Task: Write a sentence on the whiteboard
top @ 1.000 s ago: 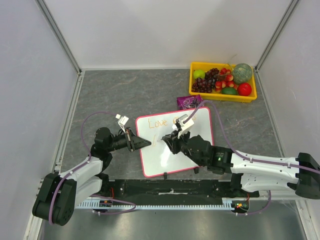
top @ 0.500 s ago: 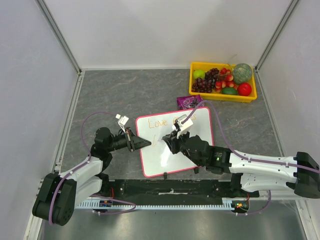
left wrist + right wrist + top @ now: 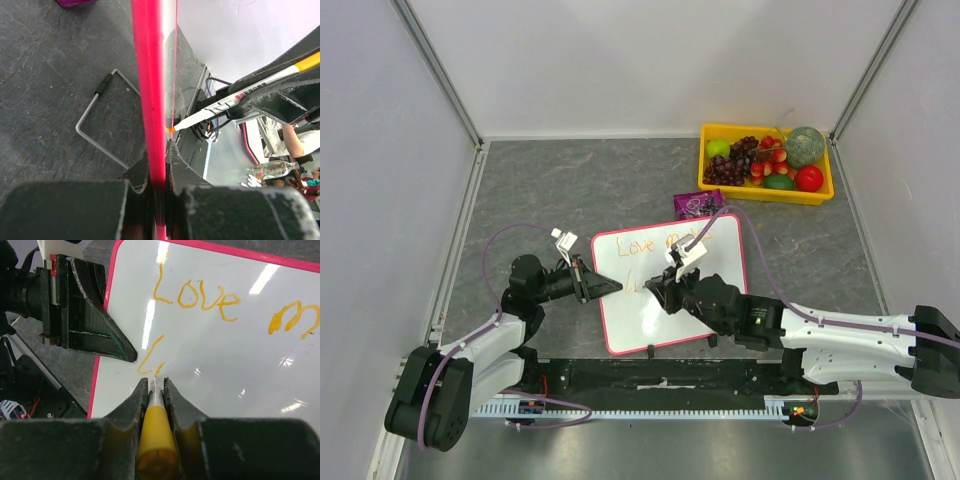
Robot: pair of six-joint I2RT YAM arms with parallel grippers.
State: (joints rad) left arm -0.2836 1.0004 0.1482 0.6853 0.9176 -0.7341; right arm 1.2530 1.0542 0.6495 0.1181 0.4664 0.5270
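The whiteboard [image 3: 660, 318], pink-framed, lies in front of the arms. My left gripper [image 3: 612, 287] is shut on its left frame edge, which runs edge-on between the jaws of that gripper [image 3: 159, 155] as a pink strip [image 3: 149, 90]. My right gripper [image 3: 156, 382] is shut on a yellow-bodied orange marker [image 3: 157, 427] and hovers over the board [image 3: 230, 375], with the marker's tip on the second line. The sentence [image 3: 195, 296] begins "Love m" above. Below it sit an "L" and a short stroke.
A yellow tray [image 3: 765, 197] of fruit stands at the back right. A small purple object [image 3: 700, 204] lies just beyond the board's far edge. A wire stand [image 3: 95, 112] shows under the board. Walls close in on three sides.
My right gripper has slid slightly down and left over the board with the marker, uncovering the "m" on the top line. The left gripper has stayed clamped on the frame.
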